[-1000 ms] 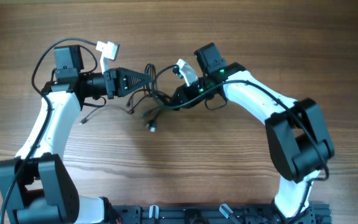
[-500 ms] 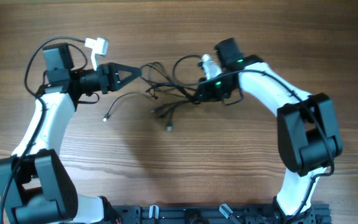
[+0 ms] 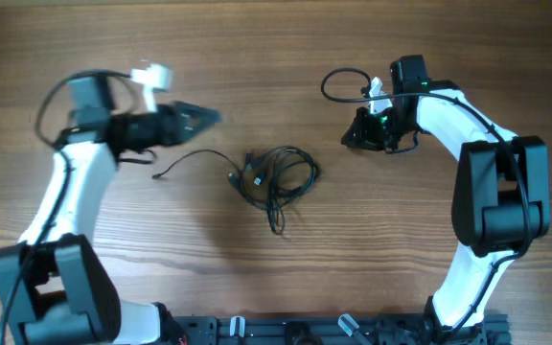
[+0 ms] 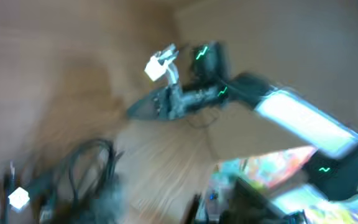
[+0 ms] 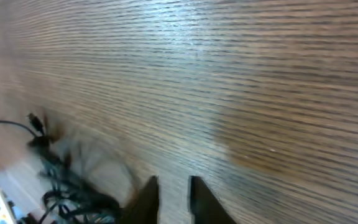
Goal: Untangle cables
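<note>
Both arms have swung away, and the cables lie dropped mid-surface — still bunched, so untangling isn't finished. The right gripper has its jaws slightly apart and empty. The left gripper is blurred — jaws unreadable.

Table, wood-grain surface, is carrying the items, with the grain running left to right. The cables are lying directly on it near the centre, bunching into one loose coil of overlapping thin black loops. One strand is trailing leftward from the coil, its loose end resting on bare wood, apart from the bundle.
</note>
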Robot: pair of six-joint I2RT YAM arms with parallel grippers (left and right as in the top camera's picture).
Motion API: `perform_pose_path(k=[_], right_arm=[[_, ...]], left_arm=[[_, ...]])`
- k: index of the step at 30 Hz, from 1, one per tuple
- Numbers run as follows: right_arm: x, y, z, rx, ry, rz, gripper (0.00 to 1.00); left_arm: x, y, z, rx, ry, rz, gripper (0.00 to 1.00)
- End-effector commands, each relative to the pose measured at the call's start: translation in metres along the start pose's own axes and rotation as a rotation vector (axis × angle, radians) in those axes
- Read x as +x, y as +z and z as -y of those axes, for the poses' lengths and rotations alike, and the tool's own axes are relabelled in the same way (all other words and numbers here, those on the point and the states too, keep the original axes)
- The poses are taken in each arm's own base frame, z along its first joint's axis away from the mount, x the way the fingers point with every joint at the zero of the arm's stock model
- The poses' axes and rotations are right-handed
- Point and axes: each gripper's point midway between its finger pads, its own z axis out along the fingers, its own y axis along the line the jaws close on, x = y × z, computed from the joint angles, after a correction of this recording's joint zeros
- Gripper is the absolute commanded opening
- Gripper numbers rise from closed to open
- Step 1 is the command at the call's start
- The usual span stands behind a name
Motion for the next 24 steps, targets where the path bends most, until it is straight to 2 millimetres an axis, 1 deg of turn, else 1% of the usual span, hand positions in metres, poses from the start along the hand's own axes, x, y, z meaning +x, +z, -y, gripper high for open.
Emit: perform_pose_path(k=[1,2,3,4,5,6,9,13,14,16,17,19,21,22,23,24], right_arm=[[0.002,0.002,-0.001,-0.043,0.017,-0.014,0.28],[0.002,0.002,0.000,-0.042,0.016,-0.013,0.33],[0.001,0.002,0.000,-0.040,0.014,-0.010,0.35],[0.000,0.002,0.000,-0.041,0.013,-0.007,0.37],[-0.001,0.002,0.000,-0.042,0.011,-0.004,0.38],[-0.001,0.002,-0.001,-0.042,0.009,-0.001,0.40],[-0.002,0.002,-0.001,-0.042,0.008,0.000,0.42],[0.000,0.003,-0.002,-0.043,0.006,-0.004,0.43],[0.000,0.003,-0.002,-0.042,0.007,-0.007,0.43],[0.000,0.003,-0.002,-0.042,0.007,-0.006,0.43],[0.000,0.003,-0.002,-0.042,0.007,-0.006,0.43],[-0.001,0.003,-0.002,-0.043,0.005,-0.004,0.43],[-0.001,0.003,-0.002,-0.043,0.005,-0.004,0.43],[-0.001,0.003,-0.002,-0.043,0.005,-0.004,0.43],[0.000,0.003,-0.002,-0.043,0.005,-0.004,0.43],[0.000,0.003,-0.002,-0.043,0.006,-0.005,0.44]], left_arm=[[0.044,0.032,-0.040,-0.371,0.019,-0.163,0.80],[0.063,0.039,-0.044,-0.436,0.009,-0.231,0.85],[0.074,0.043,-0.044,-0.465,-0.002,-0.268,0.89],[0.085,0.046,-0.044,-0.495,-0.024,-0.301,0.98],[0.094,0.047,-0.046,-0.530,-0.051,-0.328,1.00],[0.105,0.048,-0.047,-0.579,-0.095,-0.356,1.00],[0.124,0.053,-0.049,-0.675,-0.128,-0.396,1.00],[0.144,0.069,-0.038,-0.684,-0.110,-0.453,1.00],[0.154,0.072,-0.038,-0.721,-0.108,-0.470,1.00],[0.166,0.072,-0.051,-0.829,-0.130,-0.449,1.00],[0.169,0.073,-0.056,-0.855,-0.134,-0.435,1.00],[0.175,0.082,-0.065,-0.863,-0.154,-0.387,1.00],[0.174,0.091,-0.073,-0.839,-0.160,-0.333,1.00],[0.173,0.094,-0.075,-0.828,-0.156,-0.317,0.97],[0.170,0.098,-0.077,-0.809,-0.139,-0.295,0.89],[0.167,0.102,-0.078,-0.795,-0.126,-0.279,0.74]])
